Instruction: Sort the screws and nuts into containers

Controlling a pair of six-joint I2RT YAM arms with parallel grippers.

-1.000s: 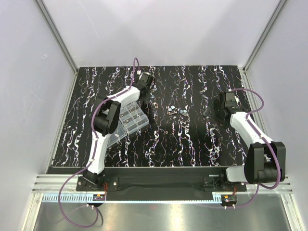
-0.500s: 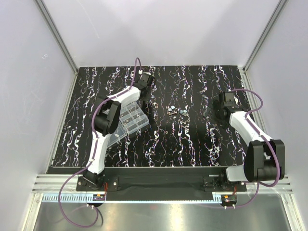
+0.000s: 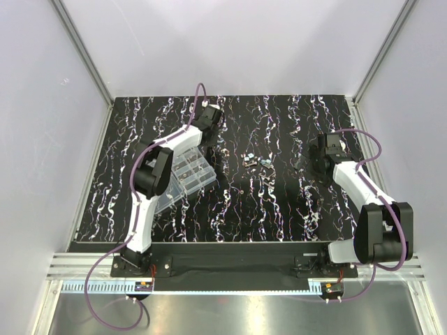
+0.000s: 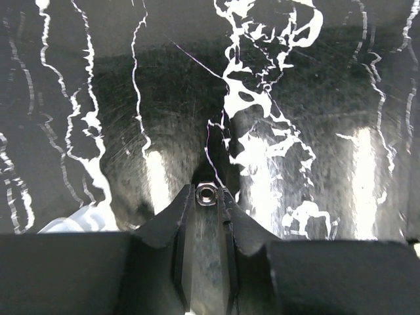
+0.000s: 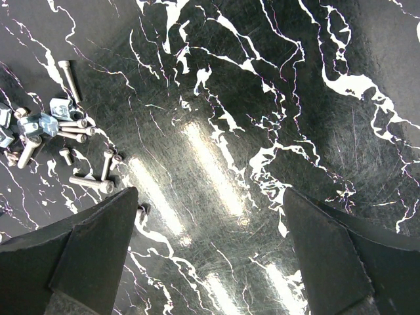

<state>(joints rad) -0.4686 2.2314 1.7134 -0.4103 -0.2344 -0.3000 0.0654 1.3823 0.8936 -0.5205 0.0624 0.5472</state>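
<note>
My left gripper is shut on a small silvery hex nut held between its fingertips above the dark tabletop; in the top view it sits just beyond the far end of the clear organiser box. A small pile of screws and nuts lies at the table's middle; in the right wrist view several silvery screws and pale blue-grey nuts show at the left. My right gripper is open and empty over bare tabletop to the right of the pile, and it also shows in the top view.
The organiser's flat clear lid lies open toward the near left. A corner of clear plastic shows at the left in the left wrist view. The black marbled table is walled by white panels.
The left arm has risen slightly with the nut in its gripper. The right arm has barely moved.
</note>
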